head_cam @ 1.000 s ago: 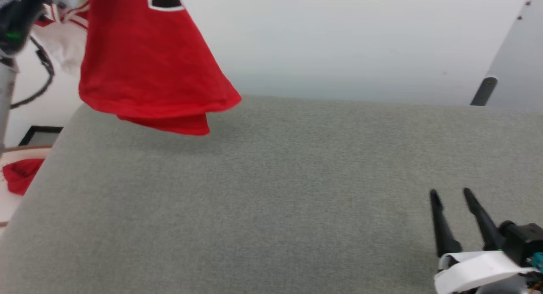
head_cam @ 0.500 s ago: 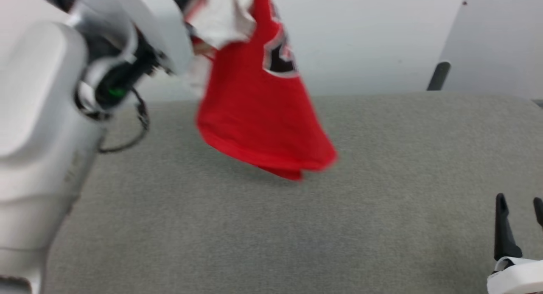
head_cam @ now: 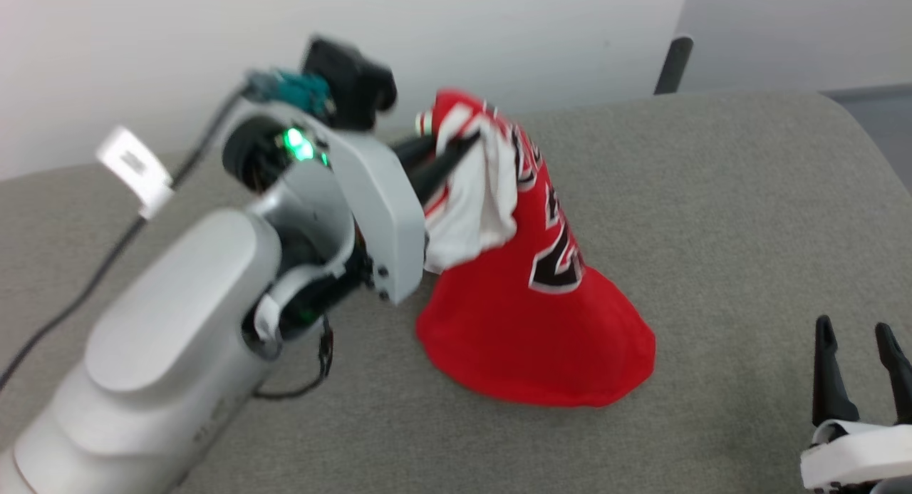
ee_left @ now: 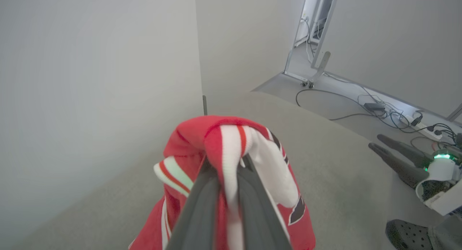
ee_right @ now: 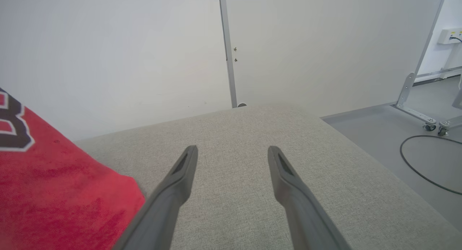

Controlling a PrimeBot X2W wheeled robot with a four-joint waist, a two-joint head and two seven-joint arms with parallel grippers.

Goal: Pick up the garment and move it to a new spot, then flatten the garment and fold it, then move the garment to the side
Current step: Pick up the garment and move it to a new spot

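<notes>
On the grey padded surface (head_cam: 712, 194) we find the garment (head_cam: 541, 323) draped as a cone, its hem resting near the middle. Our left gripper (ee_left: 228, 162) pinches the striped sleeve trim at the peak. Our right gripper (head_cam: 853, 326) stands spread near the front right corner, apart from the garment.

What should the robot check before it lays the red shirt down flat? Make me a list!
1. Grip: the left tool is shut on the garment: ok.
2. Bottom edge of the garment touches the grey cushion: ok.
3. Garment lying flat: not ok, it hangs bunched like a cone.
4. The right tool is open and holds nothing: ok.
5. Bare cushion between garment and right tool: ok.
6. Which part of the garment is pinched: cannot tell, some white striped cloth.
</notes>
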